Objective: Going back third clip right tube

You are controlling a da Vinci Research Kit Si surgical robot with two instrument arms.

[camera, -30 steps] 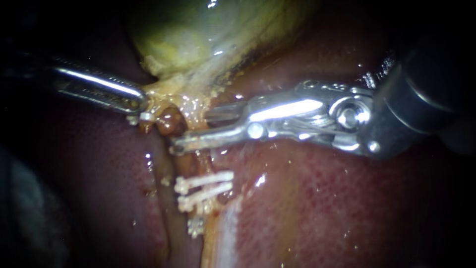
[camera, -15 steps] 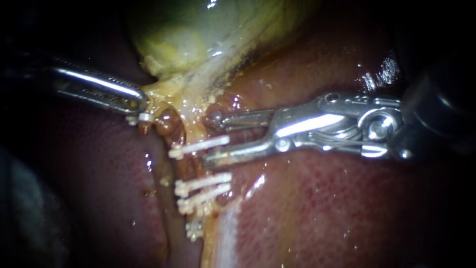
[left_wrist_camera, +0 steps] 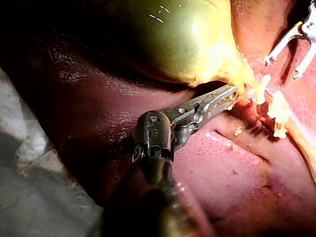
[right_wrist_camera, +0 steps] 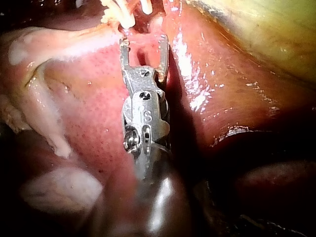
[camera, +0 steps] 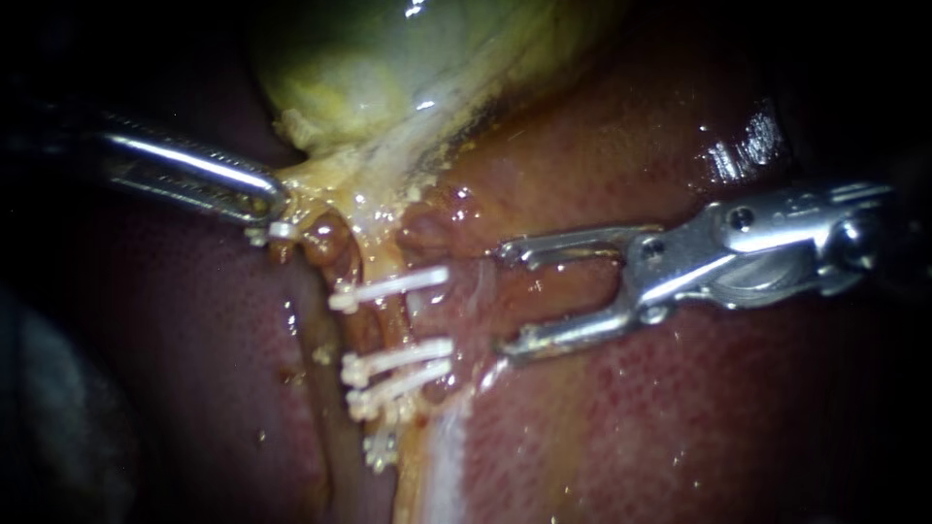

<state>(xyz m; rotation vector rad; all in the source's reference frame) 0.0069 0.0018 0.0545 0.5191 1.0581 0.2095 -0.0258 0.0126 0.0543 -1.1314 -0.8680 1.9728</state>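
Note:
Three white clips cross the tube (camera: 374, 325) below the gallbladder (camera: 388, 58): one clip (camera: 388, 287) higher up and a pair (camera: 398, 369) close together lower down. My right instrument (camera: 503, 301) comes in from the right; its jaws stand wide open and empty, a short way right of the clips and clear of the tube. In the right wrist view its open jaws (right_wrist_camera: 143, 47) lie just short of the clips (right_wrist_camera: 126, 17). My left instrument (camera: 267, 209) is shut on yellowish tissue at the gallbladder's neck, also seen in the left wrist view (left_wrist_camera: 229, 96).
Red liver (camera: 680, 417) surrounds the tube and lies under the right instrument. A pale strip of tissue (camera: 442, 466) runs down below the clips. White cloth (left_wrist_camera: 29, 148) lies beside the liver behind the left instrument's shaft.
The right instrument's jaws were around the tube; they left the upper clip on it, opened wide and drew back to the right. The left instrument has held still.

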